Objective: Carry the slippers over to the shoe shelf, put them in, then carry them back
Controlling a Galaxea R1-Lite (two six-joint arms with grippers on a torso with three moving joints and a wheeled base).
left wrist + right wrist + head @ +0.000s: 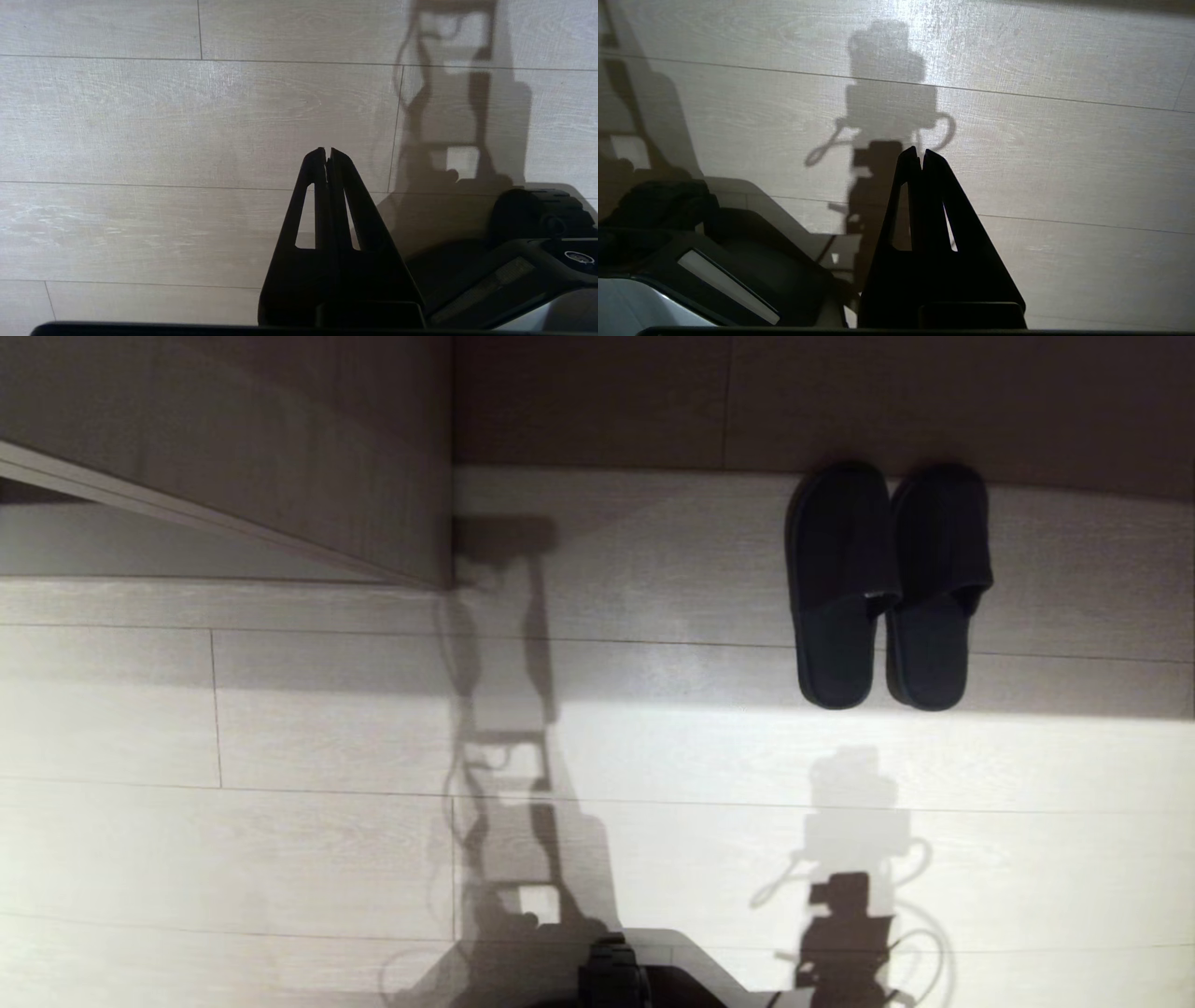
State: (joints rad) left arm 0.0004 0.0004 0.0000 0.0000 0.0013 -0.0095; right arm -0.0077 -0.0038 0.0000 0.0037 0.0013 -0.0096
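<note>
Head view only: beige wood-grain furniture panel (280,448) at upper left, then the slippers (887,583) side by side on the pale plank floor (280,728), toes against the dark wall base. Left wrist view: left gripper (328,151), jaws together, over bare floor. Right wrist view: right gripper (920,151), jaws together, holding nothing.

Pale wood-grain plank floor (280,728) beneath beige cabinet (280,439).
</note>
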